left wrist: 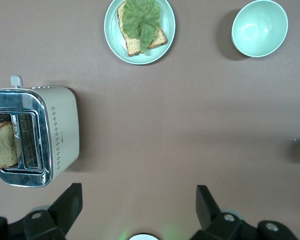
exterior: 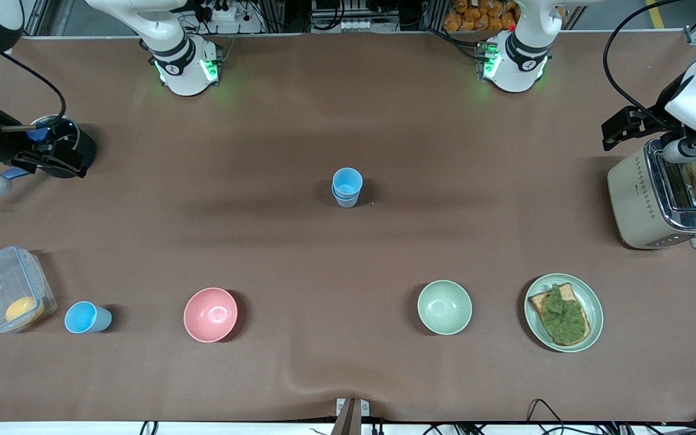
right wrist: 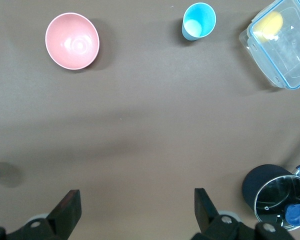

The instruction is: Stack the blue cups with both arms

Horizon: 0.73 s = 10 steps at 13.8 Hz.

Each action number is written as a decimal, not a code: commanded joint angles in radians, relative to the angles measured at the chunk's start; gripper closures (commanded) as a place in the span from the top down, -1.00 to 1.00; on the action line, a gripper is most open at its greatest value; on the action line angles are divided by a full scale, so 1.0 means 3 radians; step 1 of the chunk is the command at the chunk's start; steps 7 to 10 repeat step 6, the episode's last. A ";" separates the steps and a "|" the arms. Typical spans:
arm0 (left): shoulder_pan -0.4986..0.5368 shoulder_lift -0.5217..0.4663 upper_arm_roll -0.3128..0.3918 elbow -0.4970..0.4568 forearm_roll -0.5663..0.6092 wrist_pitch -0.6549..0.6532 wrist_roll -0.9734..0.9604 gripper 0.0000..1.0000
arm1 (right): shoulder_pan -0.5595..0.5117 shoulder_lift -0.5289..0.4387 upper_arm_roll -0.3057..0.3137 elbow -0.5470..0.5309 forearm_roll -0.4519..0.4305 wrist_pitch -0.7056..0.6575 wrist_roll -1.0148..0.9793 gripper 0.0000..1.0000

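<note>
Two blue cups (exterior: 347, 188) already stand nested at mid-table, while a third blue cup (exterior: 87, 317) remains apart, near the front camera toward the right arm's end, between the clear lidded container (exterior: 9, 289) and the pink bowl (exterior: 210, 314). The left gripper (left wrist: 139, 205) hangs above the toaster (exterior: 665, 199) and the right gripper (right wrist: 137, 207) over the dark pot (exterior: 61, 145), both with jaws spread wide and empty. By these views the stack seems partly built, the lone cup still to be added.
</note>
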State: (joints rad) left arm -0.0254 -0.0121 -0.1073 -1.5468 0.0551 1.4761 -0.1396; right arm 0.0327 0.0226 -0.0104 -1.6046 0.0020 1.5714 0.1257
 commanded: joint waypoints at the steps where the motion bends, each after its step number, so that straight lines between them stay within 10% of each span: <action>1: 0.0008 -0.0021 -0.0031 0.0007 -0.0071 -0.0032 -0.0061 1.00 | -0.0017 -0.0024 -0.0011 0.0011 0.0039 0.0059 0.0046 1.00; 10: 0.0039 -0.0026 -0.0016 0.0017 -0.0184 -0.0032 -0.0082 1.00 | -0.0027 -0.0024 -0.0011 -0.0010 0.0039 0.0111 0.0005 1.00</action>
